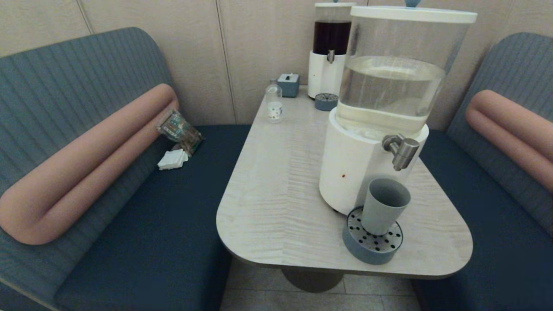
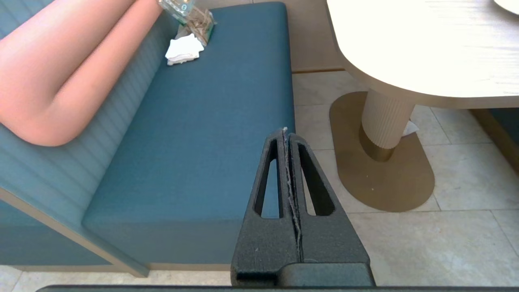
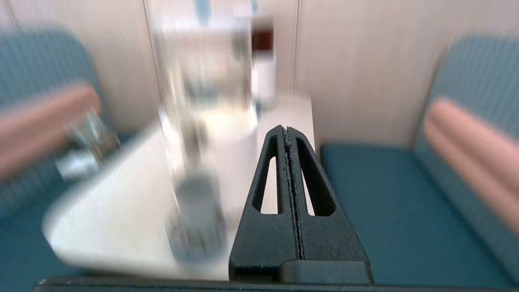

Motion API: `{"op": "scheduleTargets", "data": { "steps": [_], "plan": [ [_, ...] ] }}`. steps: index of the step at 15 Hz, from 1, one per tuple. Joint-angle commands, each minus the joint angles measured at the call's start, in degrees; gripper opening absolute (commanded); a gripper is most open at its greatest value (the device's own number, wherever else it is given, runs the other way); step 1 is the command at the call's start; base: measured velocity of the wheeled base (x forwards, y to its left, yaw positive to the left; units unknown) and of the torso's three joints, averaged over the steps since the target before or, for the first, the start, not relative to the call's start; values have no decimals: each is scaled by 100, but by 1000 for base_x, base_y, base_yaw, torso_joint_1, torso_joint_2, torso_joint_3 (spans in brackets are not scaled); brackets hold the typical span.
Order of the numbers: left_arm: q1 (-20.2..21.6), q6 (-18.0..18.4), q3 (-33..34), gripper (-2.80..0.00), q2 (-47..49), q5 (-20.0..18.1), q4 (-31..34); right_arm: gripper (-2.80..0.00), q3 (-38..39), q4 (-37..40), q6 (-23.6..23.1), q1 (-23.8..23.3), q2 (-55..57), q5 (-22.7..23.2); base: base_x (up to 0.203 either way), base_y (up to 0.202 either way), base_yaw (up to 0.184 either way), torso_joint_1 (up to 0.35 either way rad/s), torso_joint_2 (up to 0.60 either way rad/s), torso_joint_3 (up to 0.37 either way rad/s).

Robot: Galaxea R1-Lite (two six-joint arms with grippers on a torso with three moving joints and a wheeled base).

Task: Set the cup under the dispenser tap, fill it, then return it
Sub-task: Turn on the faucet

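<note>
The grey-blue cup [image 1: 383, 206] stands upright on a round perforated drip tray [image 1: 372, 242], directly below the brushed-steel dispenser tap [image 1: 402, 150] of the large white-based dispenser [image 1: 380, 108]. In the right wrist view the cup [image 3: 198, 219] shows as a smeared grey shape off to one side of my right gripper [image 3: 287, 129], which is shut, empty and apart from it. My left gripper [image 2: 285, 130] is shut with nothing in it and hangs low over the bench seat edge and floor beside the table. Neither gripper appears in the head view.
A narrower dark-liquid dispenser [image 1: 330, 47] with its own drip tray [image 1: 326, 102], a small clear bottle [image 1: 274, 103] and a blue box [image 1: 288, 84] stand at the table's far end. Blue benches [image 1: 142, 224] flank the table [image 1: 281, 181]; napkins [image 1: 173, 159] lie on the left seat.
</note>
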Motion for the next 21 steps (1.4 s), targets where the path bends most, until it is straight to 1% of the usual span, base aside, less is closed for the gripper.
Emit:
{"op": "scheduleTargets", "data": {
  "steps": [1,2,3,4,5,6,7,9,10,11,12,16,20,21],
  "plan": [
    [0,2,0,-280,2,0,3,-280,-1992,601,75,22,2066,8,0,0,0,0,0,0],
    [0,2,0,-280,2,0,3,-280,-3096,1085,120,42,3046,13,0,0,0,0,0,0],
    [0,2,0,-280,2,8,3,-280,-4020,1549,95,98,3988,-1,0,0,0,0,0,0],
    [0,2,0,-280,3,1,3,-280,-4708,1930,-17,161,4829,-32,0,0,0,0,0,0],
    [0,2,0,-280,9,2,3,-280,-5155,2290,-133,221,5552,-60,0,0,0,0,0,0],
    [0,2,0,-280,2,0,3,-280,-5420,2627,-232,290,6227,-79,0,0,0,0,0,0],
    [0,2,0,-280,8,0,3,-280,-5612,2918,-278,385,6828,-91,0,0,0,0,0,0],
    [0,2,0,-280,2,0,3,-280,-5873,3449,-191,629,7701,-63,0,0,0,0,0,0],
    [0,2,0,-280,11,0,3,-280,-5973,3650,-139,730,7972,83,0,0,0,0,0,0],
    [0,2,0,-280,4,0,3,-280,-6035,3703,-104,784,8095,325,0,0,0,0,0,0],
    [0,2,0,-280,2,0,3,-280,-6046,3582,-103,793,8134,373,0,0,0,0,0,0],
    [0,2,0,-280,2,0,3,-280,-6046,3426,-116,837,8172,388,0,0,0,0,0,0],
    [0,2,0,-280,11,0,3,-280,-6030,3470,-88,1214,8120,406,0,0,0,0,0,0],
    [0,2,0,-280,2,0,3,-280,-6029,3470,-56,1215,8162,406,0,0,0,0,0,0]
  ]
}}
